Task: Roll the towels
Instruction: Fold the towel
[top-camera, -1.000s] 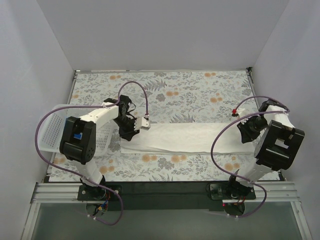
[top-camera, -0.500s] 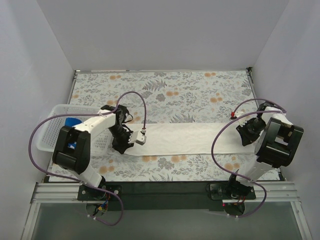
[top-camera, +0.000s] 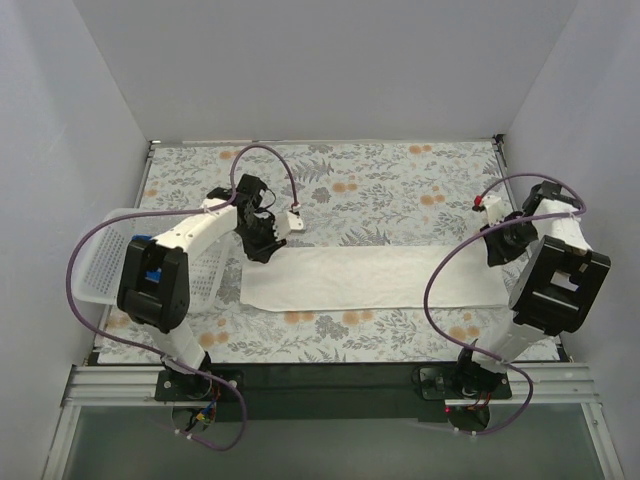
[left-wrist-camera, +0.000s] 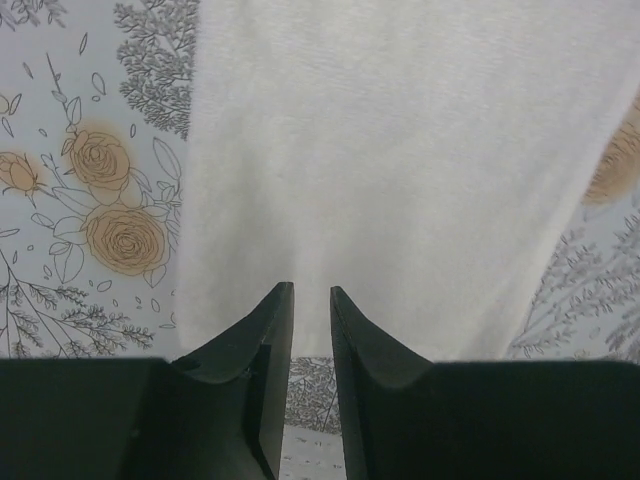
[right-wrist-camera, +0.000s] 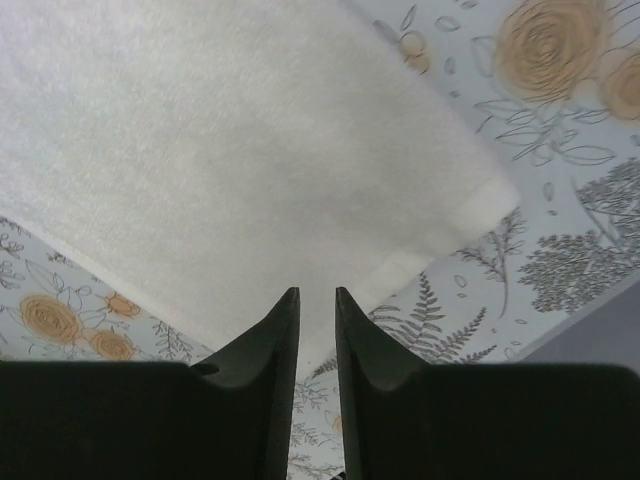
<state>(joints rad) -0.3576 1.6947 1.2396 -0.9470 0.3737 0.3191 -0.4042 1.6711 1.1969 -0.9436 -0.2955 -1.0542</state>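
Note:
A white towel (top-camera: 370, 277) lies flat in a long strip across the flowered tablecloth. My left gripper (top-camera: 262, 243) hovers at its far left corner. In the left wrist view the towel (left-wrist-camera: 400, 170) fills the space ahead, and the left gripper (left-wrist-camera: 311, 288) has its jaws a narrow gap apart over the towel's end edge, with that edge and tablecloth showing between them. My right gripper (top-camera: 497, 248) is at the towel's right end. In the right wrist view the right gripper (right-wrist-camera: 317, 290) is also narrowly parted and empty, just above a corner of the towel (right-wrist-camera: 230, 150).
A white perforated basket (top-camera: 100, 270) stands at the left table edge, partly under my left arm. Purple cables loop over both arms. Grey walls close in the table on the left, back and right.
My left gripper swung toward the near left corner of the towel and then back to its far left corner. The right gripper shifted slightly away from me. The towel stays flat.

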